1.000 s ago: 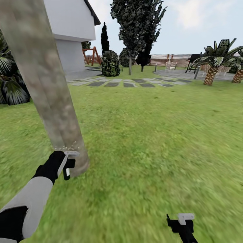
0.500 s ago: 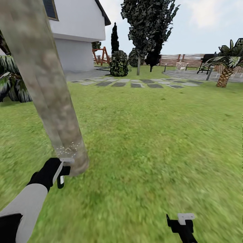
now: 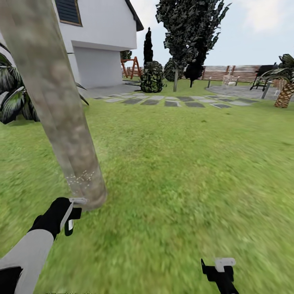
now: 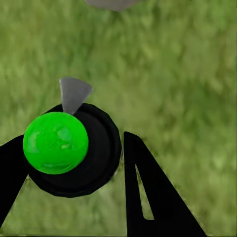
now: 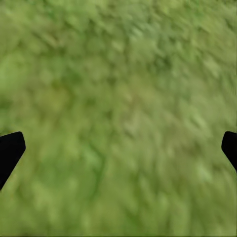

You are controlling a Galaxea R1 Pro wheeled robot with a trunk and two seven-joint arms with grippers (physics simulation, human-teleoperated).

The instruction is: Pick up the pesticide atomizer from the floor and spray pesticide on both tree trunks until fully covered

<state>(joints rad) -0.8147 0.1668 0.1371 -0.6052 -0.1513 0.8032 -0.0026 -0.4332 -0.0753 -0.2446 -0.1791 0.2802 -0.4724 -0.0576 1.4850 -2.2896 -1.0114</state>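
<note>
The lawn [image 3: 183, 163] spread wide across the head view, blurred green grass running back to a row of grey stepping slabs [image 3: 175, 100] and a brown slatted fence [image 3: 228, 72] at the far edge. A white house [image 3: 102, 45] stood at the back left, with dark leafy trees [image 3: 192, 28] beside it and a scaly-trunked palm [image 3: 285, 94] at the far right.

Nearest the robot, a thick tree trunk [image 3: 57, 106], mottled grey-beige and brown, rose at a slant from the grass on the left. Low on it, just above its foot, a scatter of tiny white pesticide specks [image 3: 81, 177] lay on the bark.

Just below and beside the trunk's foot hung the left claw [image 3: 69, 214], on a black wrist and white forearm, with a pale grey piece at its top pointing toward the trunk. In the left wrist view the pesticide atomizer [image 4: 64, 148] appeared as a bright green ball seated on a black round body with a grey wedge-shaped nozzle, and the left claw's black fingers [image 4: 153, 197] sat close against either side, gripping it over the grass.

The right claw [image 3: 220, 271] hung low at the right over bare lawn, well apart from the trunk. In the right wrist view its fingertips [image 5: 10, 150] stood spread wide, with nothing but grass between them.
</note>
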